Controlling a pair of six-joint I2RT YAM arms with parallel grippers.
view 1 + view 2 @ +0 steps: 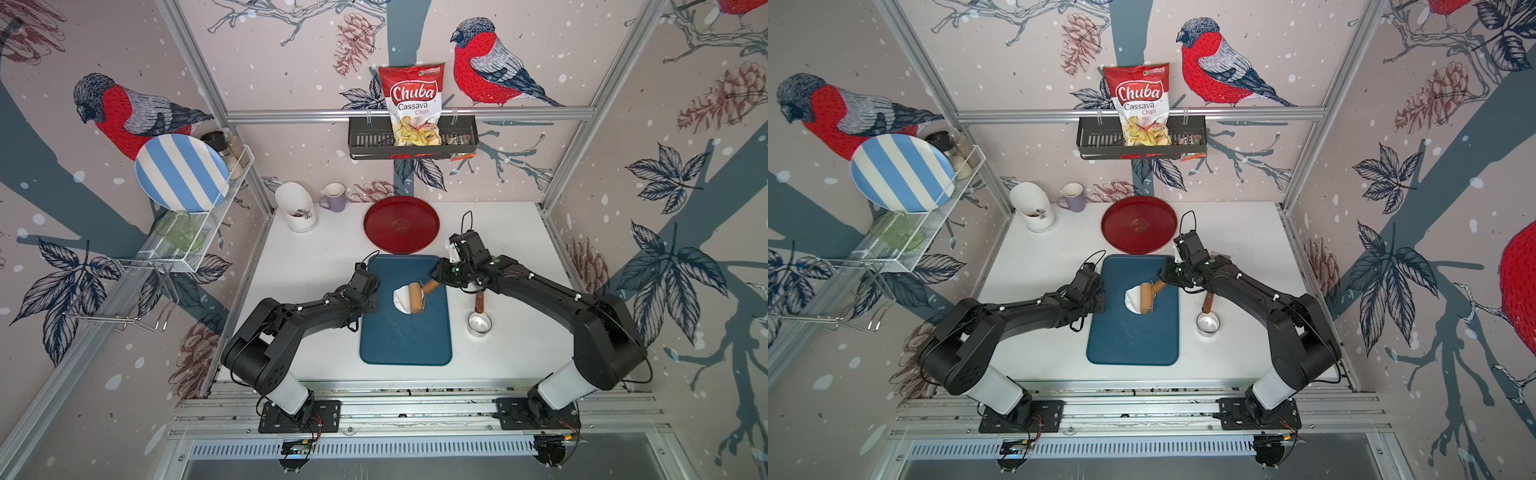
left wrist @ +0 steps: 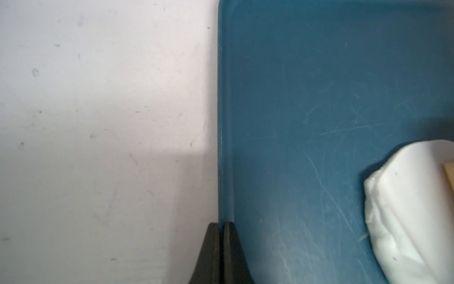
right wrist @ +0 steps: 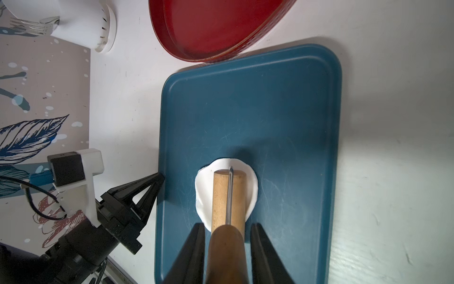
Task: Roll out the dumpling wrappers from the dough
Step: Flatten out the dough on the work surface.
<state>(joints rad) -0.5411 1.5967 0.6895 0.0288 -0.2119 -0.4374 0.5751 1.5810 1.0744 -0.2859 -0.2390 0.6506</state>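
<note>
On a white table (image 1: pixel 311 270), a blue board (image 1: pixel 405 340) lies lengthwise between two black robot arms. The left gripper (image 2: pixel 221 226) sits low at the board's left rim, its fingers (image 2: pixel 231 246) closed on the thin rim; the left wrist view shows one tip over the table and the other over the rim.

The dough (image 1: pixel 401 297), a soft white patch with an uneven outline, lies flat near the board's middle, well apart from those closed fingers with bare blue surface between. A wooden rolling pin (image 1: pixel 415 297) rests across it, and most of the visible dough spreads out on the side facing the left arm.

The right gripper (image 3: pixel 227 228) reaches in from the far right corner of the board, its fingers (image 3: pixel 260 246) clamped on either side of the rolling pin's darker handle (image 3: pixel 226 253). The dough begins just beyond those fingertips, under the barrel.

Right of the board, a small steel ring (image 1: pixel 479 323) with a wooden grip stands on the table. Beyond the board sits a round red tray (image 1: pixel 415 237), then a white cutlery holder (image 1: pixel 296 208) and a lilac mug (image 1: pixel 334 198). A bag of chips (image 1: pixel 411 104) stands in a wall rack.
</note>
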